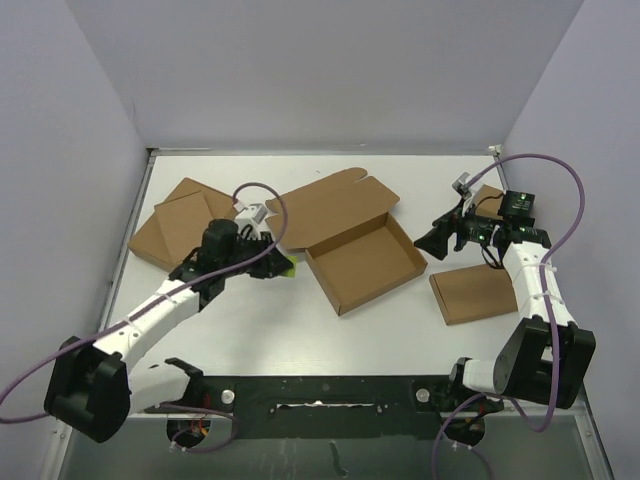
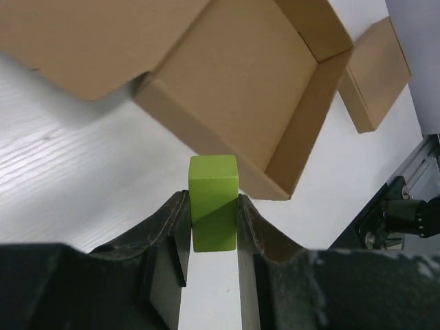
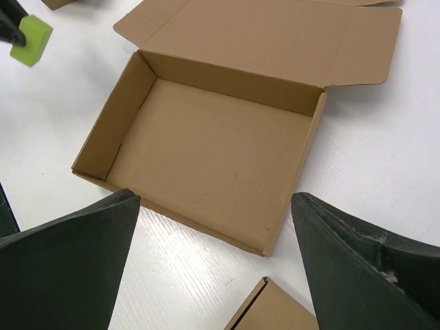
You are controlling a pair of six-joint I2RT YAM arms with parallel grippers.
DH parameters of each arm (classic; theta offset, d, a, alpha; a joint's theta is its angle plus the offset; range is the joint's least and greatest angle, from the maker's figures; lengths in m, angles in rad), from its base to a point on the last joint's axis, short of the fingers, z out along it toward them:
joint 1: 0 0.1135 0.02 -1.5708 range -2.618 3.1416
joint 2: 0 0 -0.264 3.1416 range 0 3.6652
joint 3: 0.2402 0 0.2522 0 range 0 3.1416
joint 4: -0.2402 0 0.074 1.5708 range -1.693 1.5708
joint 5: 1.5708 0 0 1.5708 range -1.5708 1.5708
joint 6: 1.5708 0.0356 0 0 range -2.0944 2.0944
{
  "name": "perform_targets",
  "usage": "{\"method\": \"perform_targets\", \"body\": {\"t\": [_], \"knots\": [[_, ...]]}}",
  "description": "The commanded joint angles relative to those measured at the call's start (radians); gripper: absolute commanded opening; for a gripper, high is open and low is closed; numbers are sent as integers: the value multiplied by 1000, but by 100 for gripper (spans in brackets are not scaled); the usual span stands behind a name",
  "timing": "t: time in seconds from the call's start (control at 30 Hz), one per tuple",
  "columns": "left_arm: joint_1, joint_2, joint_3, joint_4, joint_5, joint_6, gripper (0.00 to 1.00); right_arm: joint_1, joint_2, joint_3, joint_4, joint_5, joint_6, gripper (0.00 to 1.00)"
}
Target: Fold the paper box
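Toward the tabletop's [image 1: 300, 320] right edge lies a flat brown cardboard box [image 1: 475, 293]. The left gripper [image 2: 213, 201] pinches a small green block [image 2: 214, 175] between narrowly parted fingers [image 2: 173, 228], plain in its wrist view, a mere sliver from above. The right gripper [image 3: 214, 199] gapes wide, holding nothing. The plain brown die-cut paper box [image 3: 206, 151] sits mid-tabletop, tray walls up, floor bare, lid flap lying open toward the far edge

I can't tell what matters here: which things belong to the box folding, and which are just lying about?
Job:
paper box, lid open
green block, gripped, perhaps going inside

Lying about:
flat brown boxes on the left
flat brown box on the right
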State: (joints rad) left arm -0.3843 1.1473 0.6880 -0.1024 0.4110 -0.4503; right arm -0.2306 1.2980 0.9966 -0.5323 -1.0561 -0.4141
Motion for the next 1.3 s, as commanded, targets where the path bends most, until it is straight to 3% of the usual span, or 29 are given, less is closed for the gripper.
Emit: {"method": "perform_targets", "body": {"t": [0.0,0.17,0.33,0.47,0.63,0.83,1.0,1.1,1.27], "knots": [[-206,69,85,190,-191,-128,0,-10,-2,1,31,-24,3,98],[-399,314,349,-10,-468,-81,0,-19,-5,1,31,-25,3,98],[-507,558,595,-126,-600,-75,0,-27,-8,0,32,-27,4,98],[-530,739,788,-228,-610,-78,0,-33,-8,2,32,-27,5,98],[-530,868,916,-249,-580,-83,1,-40,-11,3,31,-27,5,98],[-528,961,1015,-300,-578,-96,35,-43,-8,4,32,-27,5,98],[-527,945,1015,-293,-588,-94,61,-44,-8,4,32,-27,5,98],[-522,880,980,-257,-595,-76,69,-44,-8,4,31,-28,5,98],[-474,701,789,-60,-505,-21,70,-45,-8,3,32,-29,4,98]]}}
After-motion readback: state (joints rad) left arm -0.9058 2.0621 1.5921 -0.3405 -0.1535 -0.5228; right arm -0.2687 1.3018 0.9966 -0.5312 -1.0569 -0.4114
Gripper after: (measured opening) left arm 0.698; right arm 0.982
